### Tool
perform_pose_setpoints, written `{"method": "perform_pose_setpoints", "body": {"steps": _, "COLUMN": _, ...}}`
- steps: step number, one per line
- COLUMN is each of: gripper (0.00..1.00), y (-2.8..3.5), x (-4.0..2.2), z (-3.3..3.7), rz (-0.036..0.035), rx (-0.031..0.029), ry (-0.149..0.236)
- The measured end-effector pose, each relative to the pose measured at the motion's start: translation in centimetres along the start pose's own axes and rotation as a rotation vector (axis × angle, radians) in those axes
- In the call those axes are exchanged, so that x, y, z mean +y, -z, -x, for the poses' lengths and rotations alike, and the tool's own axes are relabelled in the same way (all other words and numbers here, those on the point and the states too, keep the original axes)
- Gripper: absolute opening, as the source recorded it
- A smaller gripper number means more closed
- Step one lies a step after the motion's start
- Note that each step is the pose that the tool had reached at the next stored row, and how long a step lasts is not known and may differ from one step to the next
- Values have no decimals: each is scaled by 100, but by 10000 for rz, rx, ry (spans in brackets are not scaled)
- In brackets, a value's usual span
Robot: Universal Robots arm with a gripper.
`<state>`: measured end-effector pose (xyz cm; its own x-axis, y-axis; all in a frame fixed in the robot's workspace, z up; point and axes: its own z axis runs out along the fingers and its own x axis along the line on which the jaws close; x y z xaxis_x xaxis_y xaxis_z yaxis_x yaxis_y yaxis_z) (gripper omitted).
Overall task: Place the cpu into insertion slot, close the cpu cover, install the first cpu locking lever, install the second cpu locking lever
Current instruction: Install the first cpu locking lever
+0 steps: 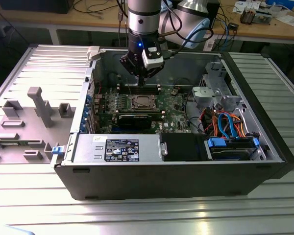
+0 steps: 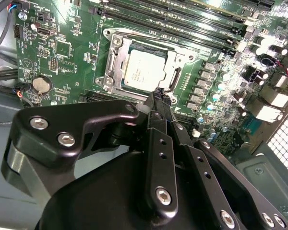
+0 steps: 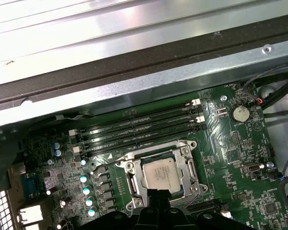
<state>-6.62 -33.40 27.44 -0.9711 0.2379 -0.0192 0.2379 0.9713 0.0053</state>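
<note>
End effector: my black two-fingered end effector (image 2: 158, 96) is clenched, the fingertips meeting with nothing that I can see between them. I judge it is carrying nothing.

Position: I hang inside the open black and grey metal computer case (image 1: 161, 176), above the green circuit board (image 2: 67, 57), with the tips pointing down towards the socket area. The case lies on its side on the ribbed metal bench (image 1: 137, 215), which leaves the board facing up at me.

Cpu: the small flat square chip with the silver-grey metal top (image 2: 143, 69) lies just ahead of my fingertips and below them, apart from them. It sits flat and square in the insertion slot (image 2: 110, 79), the square socket with the shiny metal rim, so I take the placing as done.

Cpu cover: the thin silver metal frame with the square window (image 2: 182, 60) appears to lie down around the chip, whose top shows through the window. That is how it would press the chip's edges once locked.

Locking levers: thin metal runs along the socket's edges in both wrist views, but I cannot tell whether either lever is latched.

Nearby: the long black memory slots (image 3: 139, 129) run beyond the socket from my tips, and a round silver coin battery (image 2: 41, 85) sits well off to one side.
</note>
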Motion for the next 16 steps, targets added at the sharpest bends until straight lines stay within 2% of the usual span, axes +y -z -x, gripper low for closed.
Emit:
{"method": "perform_pose_setpoints", "body": {"steps": 6, "gripper": 11, "y": 0, "x": 0, "z": 0, "rz": 0, "rx": 0, "ry": 6}}
{"method": "perform_pose_setpoints", "body": {"steps": 7, "gripper": 11, "y": 0, "x": -1, "z": -6, "rz": 10, "rx": 3, "ry": 509}}
{"method": "perform_pose_setpoints", "body": {"steps": 8, "gripper": 11, "y": 1, "x": -12, "z": -50, "rz": 15, "rx": 3, "ry": 741}}
{"method": "perform_pose_setpoints", "body": {"steps": 16, "gripper": 11, "y": 1, "x": -14, "z": -58, "rz": 15, "rx": 3, "ry": 765}}
